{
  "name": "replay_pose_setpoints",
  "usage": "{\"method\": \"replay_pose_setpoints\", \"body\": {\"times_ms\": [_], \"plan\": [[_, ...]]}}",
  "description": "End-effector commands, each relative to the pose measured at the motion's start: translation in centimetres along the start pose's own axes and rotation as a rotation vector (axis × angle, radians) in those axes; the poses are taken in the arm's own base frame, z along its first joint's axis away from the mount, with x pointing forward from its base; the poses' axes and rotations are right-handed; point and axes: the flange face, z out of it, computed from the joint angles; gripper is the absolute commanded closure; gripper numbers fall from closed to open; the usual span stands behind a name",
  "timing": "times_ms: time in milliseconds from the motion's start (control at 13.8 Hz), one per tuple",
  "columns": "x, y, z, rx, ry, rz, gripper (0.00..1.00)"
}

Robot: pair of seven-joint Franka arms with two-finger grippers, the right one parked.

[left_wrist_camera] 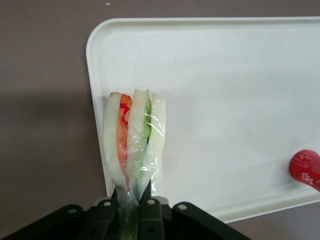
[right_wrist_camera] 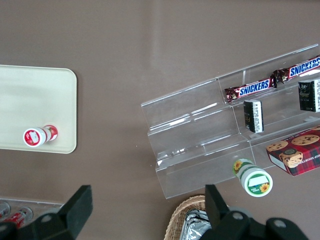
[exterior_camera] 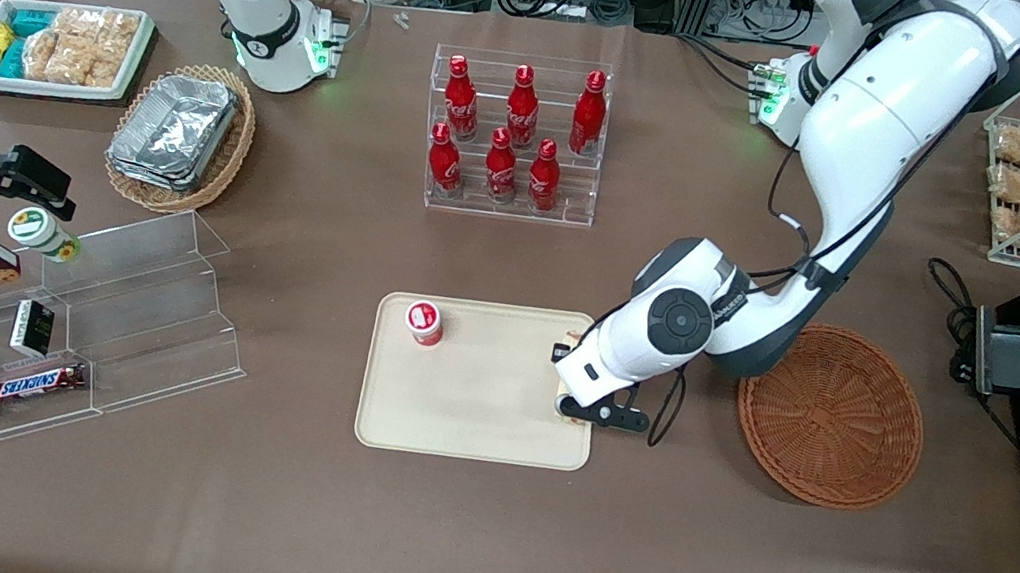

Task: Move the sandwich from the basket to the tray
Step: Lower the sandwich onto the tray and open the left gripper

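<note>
My left gripper (exterior_camera: 576, 400) is shut on the sandwich (left_wrist_camera: 132, 140), a clear-wrapped wedge with pale bread and orange-red and green layers. The fingers (left_wrist_camera: 150, 207) pinch the wedge's narrow end and its wrap. The sandwich hangs over the cream tray (exterior_camera: 479, 393), just inside the tray's end nearest the basket. I cannot tell whether it touches the tray (left_wrist_camera: 225, 100). In the front view only a pale bit of the sandwich (exterior_camera: 565, 406) shows under the wrist. The round reddish-brown wicker basket (exterior_camera: 829, 415) lies beside the tray with nothing in it.
A small red-and-white capped bottle (exterior_camera: 425, 322) stands on the tray near its other end, farther from the front camera. A clear rack of red bottles (exterior_camera: 514, 141) stands farther back. Clear stepped shelves with snacks (exterior_camera: 58, 330) lie toward the parked arm's end.
</note>
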Motion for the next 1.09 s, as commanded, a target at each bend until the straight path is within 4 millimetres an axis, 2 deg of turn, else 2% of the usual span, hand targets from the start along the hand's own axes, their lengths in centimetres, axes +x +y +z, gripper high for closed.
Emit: {"method": "replay_pose_setpoints", "body": {"times_ms": [0, 145, 218, 291, 364, 582, 727, 800, 1018], "plan": [[0.3, 0.9, 0.6, -0.002, 0.011, 0.015, 0.83], [0.3, 0.8, 0.9, -0.004, 0.007, 0.01, 0.65], [0.3, 0.7, 0.9, -0.004, 0.007, 0.008, 0.35], [0.3, 0.7, 1.0, -0.002, 0.004, 0.008, 0.15], [0.3, 0.6, 0.8, -0.002, 0.006, 0.007, 0.01], [0.7, 0.2, -0.2, -0.002, 0.013, -0.006, 0.0], [1.2, -1.5, -2.6, 0.018, 0.007, -0.032, 0.0], [1.1, -1.8, -3.9, 0.039, -0.022, -0.035, 0.0], [0.7, -3.6, -8.7, 0.099, -0.049, -0.047, 0.0]]}}
